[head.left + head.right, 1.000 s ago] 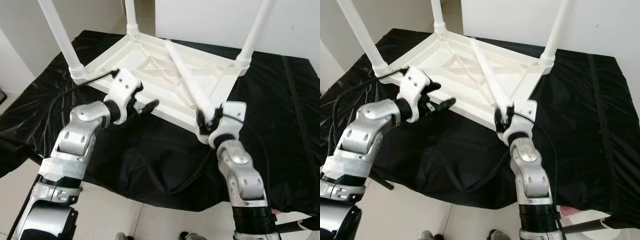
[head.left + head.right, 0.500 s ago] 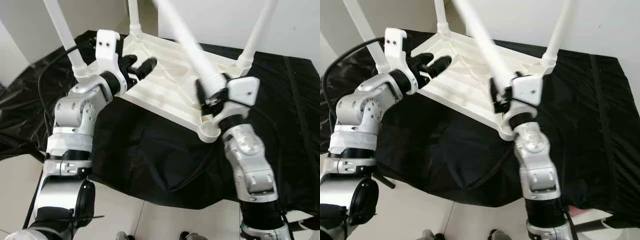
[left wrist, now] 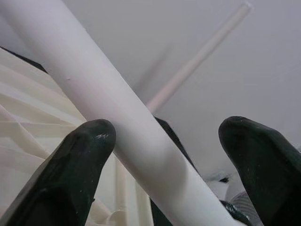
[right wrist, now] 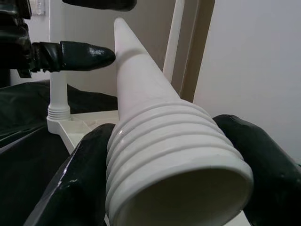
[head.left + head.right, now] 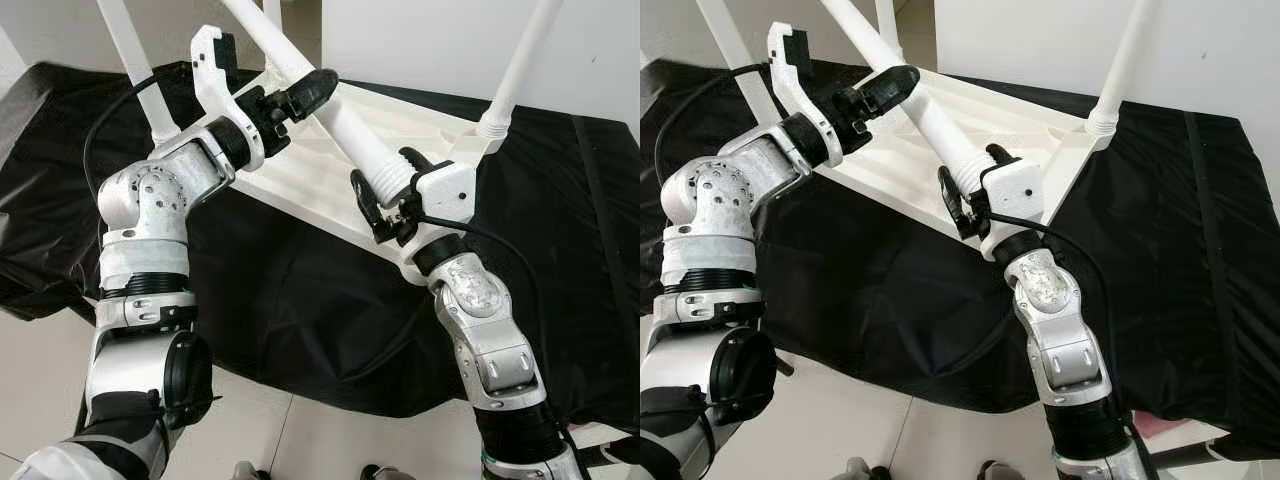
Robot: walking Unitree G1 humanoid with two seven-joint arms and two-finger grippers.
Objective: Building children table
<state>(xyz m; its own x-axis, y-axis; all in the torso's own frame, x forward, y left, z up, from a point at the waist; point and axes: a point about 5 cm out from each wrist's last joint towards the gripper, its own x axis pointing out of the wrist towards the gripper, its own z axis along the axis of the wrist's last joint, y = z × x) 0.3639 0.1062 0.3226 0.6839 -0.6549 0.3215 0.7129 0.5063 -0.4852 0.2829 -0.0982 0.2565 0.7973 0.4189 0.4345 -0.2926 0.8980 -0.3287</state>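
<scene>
A white children's table (image 5: 440,125) lies upside down on a black cloth, with three legs screwed in and pointing up. My right gripper (image 5: 388,183) is shut on the ribbed end of the loose fourth leg (image 5: 335,120), just above the table's near corner. From there the leg slants up and to the left. Higher up, my left gripper (image 5: 300,95) is open around the leg's shaft. In the left wrist view the leg (image 3: 117,127) touches one finger (image 3: 70,174) and stands apart from the other. The right wrist view shows both fingers (image 4: 80,183) pressed on the ribbed end (image 4: 174,155).
The black cloth (image 5: 300,300) covers a low surface and hangs over its front edge onto pale floor tiles (image 5: 300,440). Upright legs stand at the left (image 5: 130,60) and right (image 5: 520,60). A white wall is close behind. Cables run along both arms.
My right gripper has lifted the loose leg off the table's underside and tilted it up to the left. My left gripper has risen from the table's edge and come around the leg's shaft.
</scene>
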